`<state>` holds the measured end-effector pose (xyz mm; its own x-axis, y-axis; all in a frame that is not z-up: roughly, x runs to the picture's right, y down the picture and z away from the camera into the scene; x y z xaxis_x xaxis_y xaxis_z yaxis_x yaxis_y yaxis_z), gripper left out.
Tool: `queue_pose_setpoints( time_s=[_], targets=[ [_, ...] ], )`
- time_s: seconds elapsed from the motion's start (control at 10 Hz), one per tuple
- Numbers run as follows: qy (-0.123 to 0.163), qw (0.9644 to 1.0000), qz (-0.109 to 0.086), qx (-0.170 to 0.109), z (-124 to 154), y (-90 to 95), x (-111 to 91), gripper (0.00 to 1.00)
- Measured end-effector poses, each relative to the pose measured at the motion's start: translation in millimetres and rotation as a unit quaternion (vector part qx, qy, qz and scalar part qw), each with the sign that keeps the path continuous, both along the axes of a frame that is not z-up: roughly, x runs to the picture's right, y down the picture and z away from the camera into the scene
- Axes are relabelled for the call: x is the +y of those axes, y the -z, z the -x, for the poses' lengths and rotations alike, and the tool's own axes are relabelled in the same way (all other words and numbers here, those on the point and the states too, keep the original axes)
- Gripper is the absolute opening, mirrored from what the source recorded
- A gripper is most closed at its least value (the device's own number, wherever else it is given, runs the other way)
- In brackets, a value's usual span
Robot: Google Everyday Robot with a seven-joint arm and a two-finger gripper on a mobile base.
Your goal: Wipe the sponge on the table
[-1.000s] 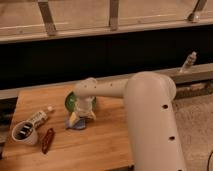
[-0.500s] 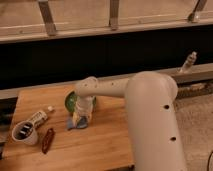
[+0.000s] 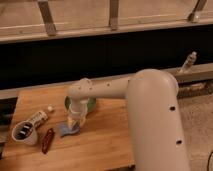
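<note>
- Sponge [image 3: 65, 130] first: in the camera view, our only view, we see the small light-blue pad lying on the tabletop [image 3: 102, 142], left of the middle and nearer the front edge than the back.
- We see the gripper [image 3: 75, 124] pointing straight down at the sponge's right end, just in front of the green bowl [image 3: 92, 104].
- The jaws are drawn narrow and pinch the sponge at that right end. The pad's blue edge shows on either side of them, and its left part lies flat on the wood.
- We follow the white arm [image 3: 150, 115] from a thick rounded column at the lower right, across the tabletop to the left, and then down through a pale wrist to the gripper.
- The green bowl sits just behind the wrist, which hides its middle. We make out only the rim on either side.
- A slim reddish-brown object [image 3: 47, 140] lies on the wood to the left of the sponge, close by but apart from it, and angled toward the front.
- Further left, near the tabletop's edge, a white cup [image 3: 24, 134] stands with something dark inside. We cannot tell what it is.
- A pale bottle [image 3: 38, 119] lies on its side just behind the cup, with a small white cap-like piece [image 3: 50, 108] beyond its far end.
- Behind the tabletop runs a dark band, and above it a pale rail with slanted metal posts [image 3: 47, 17].
- On the ledge [image 3: 200, 72] at the far right, well apart from everything else, we see a small bottle [image 3: 189, 62] standing slightly tilted.
</note>
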<state>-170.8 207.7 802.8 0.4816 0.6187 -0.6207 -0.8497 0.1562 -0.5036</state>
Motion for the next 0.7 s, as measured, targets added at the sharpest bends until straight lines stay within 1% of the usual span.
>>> queue_pose_setpoints(
  time_s=[0.1,0.3,0.5,0.7],
  targets=[
    [0.001,1.0000,-0.002,0.002,-2,4.5,2,0.03],
    [-0.002,0.9999,-0.003,0.015,-18,8.0,1,0.03],
    [-0.017,0.9988,0.002,0.047,-56,-0.9,-8,0.03],
    [-0.033,0.9960,0.005,0.083,-105,-20.3,-29,0.03]
  ],
)
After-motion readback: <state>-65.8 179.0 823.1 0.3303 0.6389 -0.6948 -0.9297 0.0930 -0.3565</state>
